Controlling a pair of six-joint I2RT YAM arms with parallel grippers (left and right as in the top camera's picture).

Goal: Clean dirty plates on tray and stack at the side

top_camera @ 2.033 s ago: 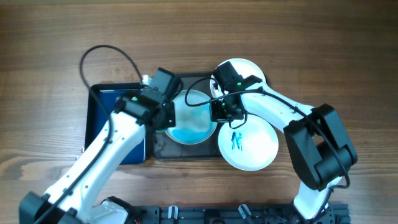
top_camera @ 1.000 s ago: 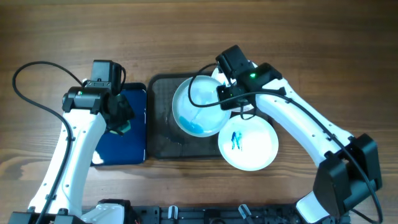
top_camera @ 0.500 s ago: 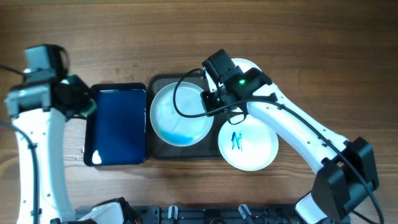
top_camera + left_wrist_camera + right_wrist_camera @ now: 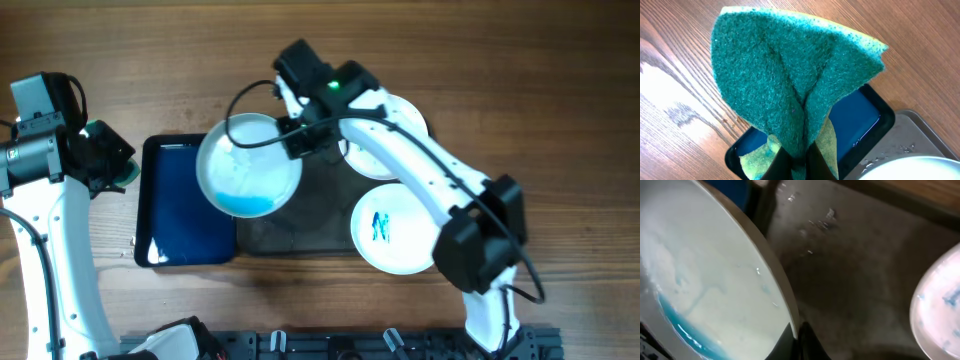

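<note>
My right gripper (image 4: 298, 138) is shut on the rim of a white plate (image 4: 248, 178), held tilted over the left edge of the dark grey tray (image 4: 300, 235) and the blue tray. Blue-teal liquid pools at the plate's lower edge (image 4: 705, 280), away from where the right gripper (image 4: 797, 335) pinches the rim. A second plate (image 4: 398, 230) with a blue scribble lies at the tray's right. A third plate (image 4: 412, 118) lies behind it, partly under the right arm. My left gripper (image 4: 108, 162) is shut on a folded green sponge (image 4: 795, 70), left of the blue tray.
A glossy blue tray (image 4: 185, 215) holding water lies left of the grey tray; its corner (image 4: 862, 120) shows under the sponge. The grey tray's floor (image 4: 855, 280) is wet. Bare wooden table surrounds everything.
My right gripper has carried the plate leftward from over the grey tray to above the blue tray's right edge, tilting it. The left arm with the sponge has risen and moved to the far left.
</note>
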